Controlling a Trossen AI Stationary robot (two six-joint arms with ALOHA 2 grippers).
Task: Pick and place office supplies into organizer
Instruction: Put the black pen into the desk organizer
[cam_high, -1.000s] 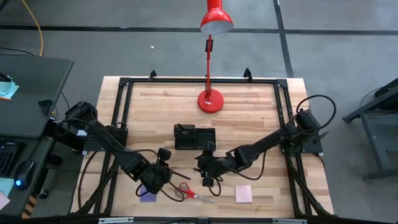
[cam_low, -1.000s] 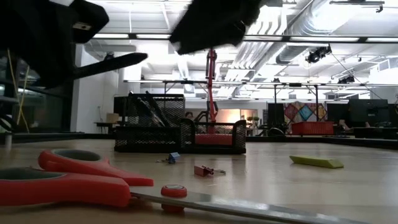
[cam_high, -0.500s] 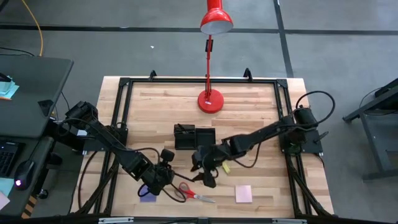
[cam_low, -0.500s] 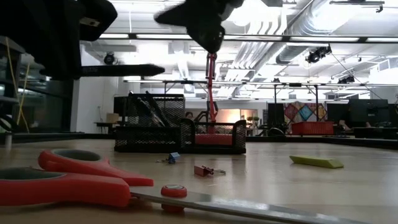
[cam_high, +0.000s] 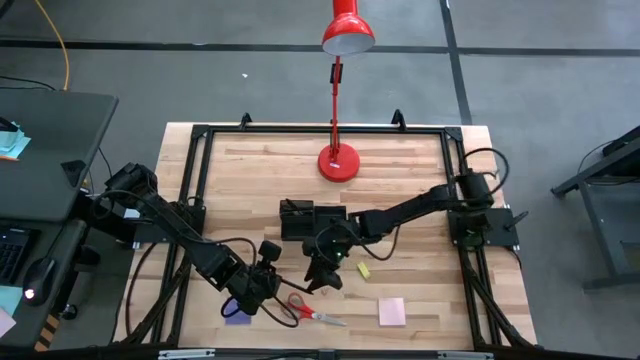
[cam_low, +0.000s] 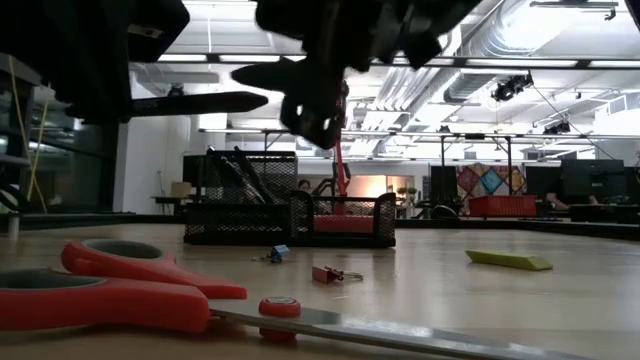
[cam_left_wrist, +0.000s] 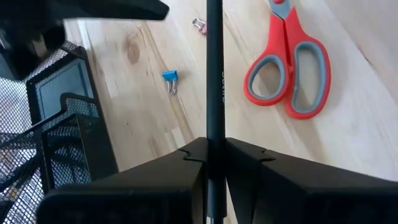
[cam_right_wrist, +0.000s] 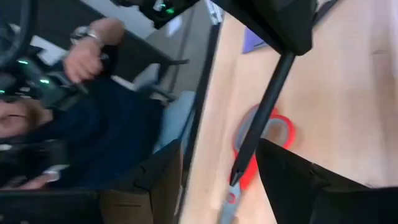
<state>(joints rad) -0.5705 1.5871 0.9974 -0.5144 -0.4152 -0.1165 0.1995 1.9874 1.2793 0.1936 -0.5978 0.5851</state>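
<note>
left pincer (cam_left_wrist: 214, 163) clamps pen (cam_left_wrist: 215, 74) | right pincer (cam_right_wrist: 217, 165) apparently empty, spread

wooden table (cam_high: 400, 170): organizer (cam_high: 312, 221), scissors (cam_high: 310, 310), perhaps clips (cam_low: 335, 273)

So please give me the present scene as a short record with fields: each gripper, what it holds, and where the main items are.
left gripper: jaws shut on a black pen, above the table's near left part
right gripper: jaws open, empty, near the pen's free end in front of the organizer
organizer: black mesh, mid-table
scissors: red-handled, flat on the wood near the front edge
sticky pads: pink pad front right; purple pad partly under the left arm
binder clips: blue clip lying loose on the table
lamp: red, at the far edge
</note>
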